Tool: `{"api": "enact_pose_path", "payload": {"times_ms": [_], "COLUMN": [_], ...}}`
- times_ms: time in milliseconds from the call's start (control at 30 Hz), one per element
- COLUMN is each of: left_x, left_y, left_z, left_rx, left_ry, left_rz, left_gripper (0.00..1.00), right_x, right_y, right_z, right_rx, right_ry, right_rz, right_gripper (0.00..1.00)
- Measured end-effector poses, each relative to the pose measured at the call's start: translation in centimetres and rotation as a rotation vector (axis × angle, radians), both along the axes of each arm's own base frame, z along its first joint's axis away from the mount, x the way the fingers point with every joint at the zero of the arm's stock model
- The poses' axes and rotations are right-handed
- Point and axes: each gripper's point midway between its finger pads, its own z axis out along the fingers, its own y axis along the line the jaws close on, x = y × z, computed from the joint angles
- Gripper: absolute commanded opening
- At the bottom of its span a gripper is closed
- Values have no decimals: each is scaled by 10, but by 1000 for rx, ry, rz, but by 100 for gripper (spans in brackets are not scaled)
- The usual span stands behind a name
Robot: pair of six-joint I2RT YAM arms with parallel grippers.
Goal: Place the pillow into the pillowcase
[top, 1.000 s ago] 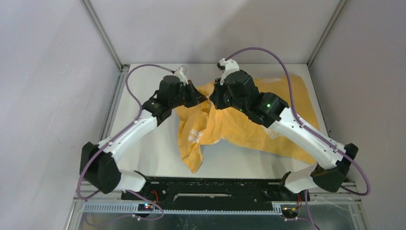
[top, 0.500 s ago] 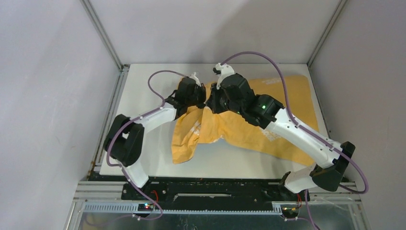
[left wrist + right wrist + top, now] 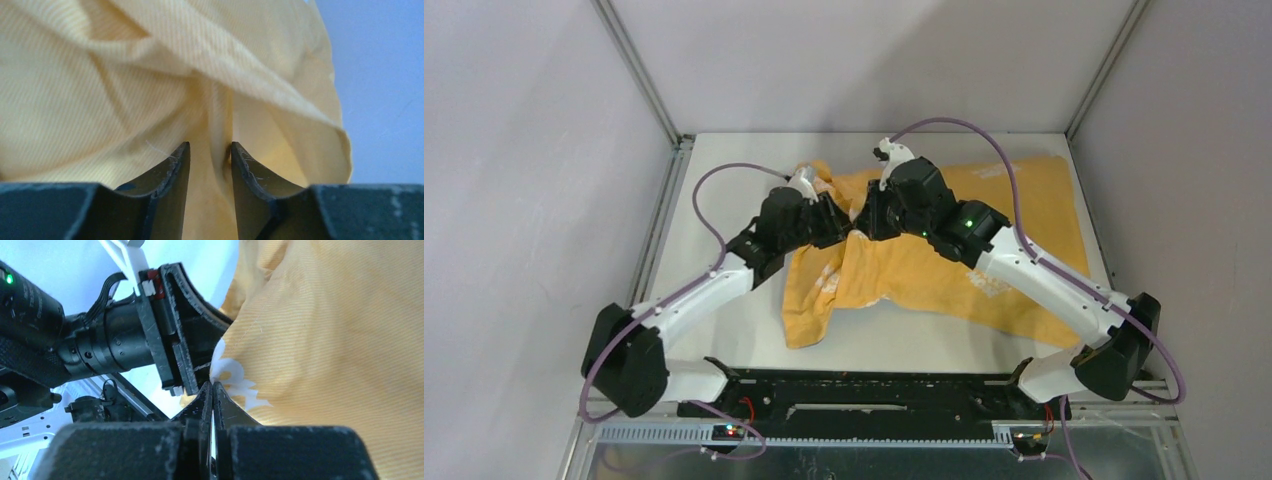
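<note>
Left hand (image 3: 210,146) parted around a cloth fold, right hand (image 3: 212,386) clenched at the pillowcase (image 3: 1034,190).
Surface (image 3: 724,170) carries the orange-yellow pillowcase: flat toward the far right, bunched at centre where both hands meet, one flap trailing toward the near edge. A white floral print sits just beside the right hand's closed tips; can't tell if any cloth is pinched. Left fingers (image 3: 175,170) stand apart, a ridge of fabric between them.
</note>
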Motion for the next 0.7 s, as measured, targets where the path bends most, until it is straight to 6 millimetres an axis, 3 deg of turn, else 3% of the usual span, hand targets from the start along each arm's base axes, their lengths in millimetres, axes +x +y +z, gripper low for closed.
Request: {"api": "enact_pose_path", "payload": {"times_ms": [233,333,467,600,633,700], "left_x": [-23,-37,-53,-58,-57,-52], "left_y": [31,44,66,95,102,112], "left_z": [-3,-13,-30,-20,-17,-13], "left_rx": [59,75,134,170,177,196], "left_ry": [-4,6,44,18,12,6], "left_rz": [61,75,124,205,224,254], "left_gripper": [17,15,19,31,35,40], "right_x": [0,1,-1,-8,-10,-13], "right_y": [7,10,24,42,44,46], "right_z": [8,7,-14,-51,-61,-77], "right_rx": [41,43,11,-49,-65,-93], "right_ry": [-13,-9,20,77,94,121], "right_rz": [18,27,52,91,100,109], "right_gripper": [0,0,0,0,1,14]}}
